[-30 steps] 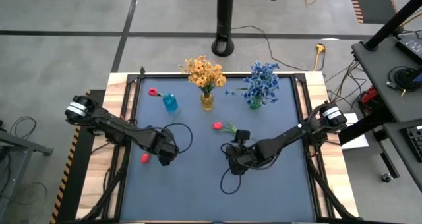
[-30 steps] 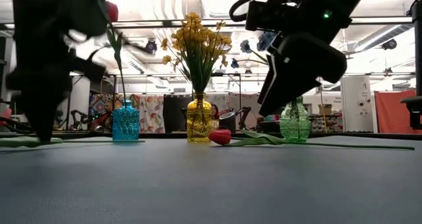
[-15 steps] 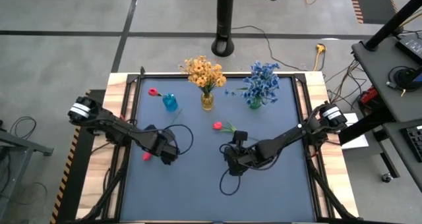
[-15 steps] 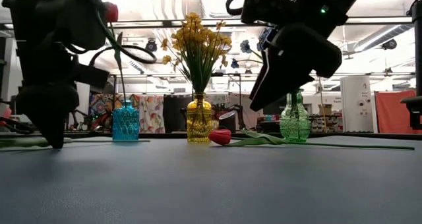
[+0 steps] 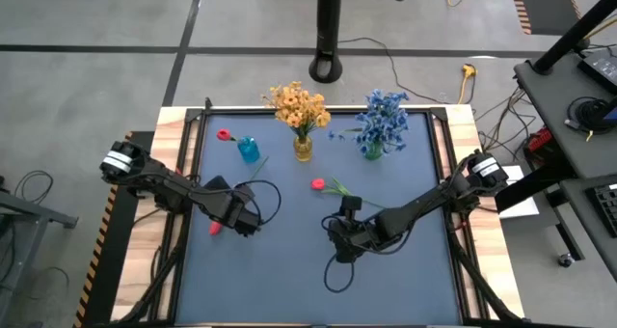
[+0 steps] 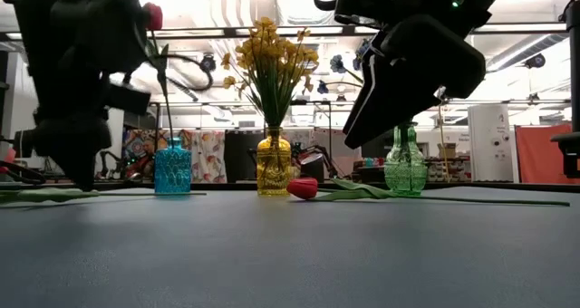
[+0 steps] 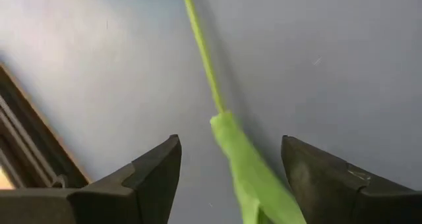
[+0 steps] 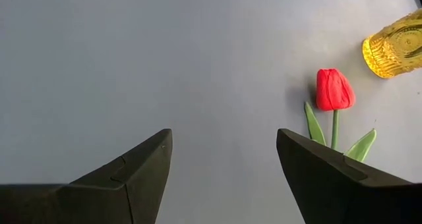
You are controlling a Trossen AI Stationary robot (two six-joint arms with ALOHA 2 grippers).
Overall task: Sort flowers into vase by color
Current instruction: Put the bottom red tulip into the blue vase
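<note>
One red tulip (image 5: 214, 228) lies flat on the dark mat, and its green stem (image 7: 203, 53) and leaf run between the fingers of my open left gripper (image 7: 231, 141), which straddles them from above (image 5: 243, 226) without touching. A second red tulip (image 8: 334, 89) lies on the mat near the yellow vase (image 8: 395, 49). My open right gripper (image 8: 224, 135) hovers nearer the table's near edge (image 5: 338, 241), apart from it. A third red tulip (image 5: 224, 134) stands in the blue vase (image 5: 249, 150).
Three vases stand in a row near the far edge. The blue vase (image 6: 172, 168) is on the left, the yellow vase (image 5: 303, 147) holds yellow flowers (image 5: 297, 104), and the green vase (image 5: 373, 150) holds blue flowers (image 5: 381, 116). Bare mat (image 5: 289, 289) stretches toward the near edge.
My left gripper has shifted a little toward the far edge, staying low over the tulip stem. My right gripper has drawn back slightly toward the near edge, away from the lying tulip. Both stay open.
</note>
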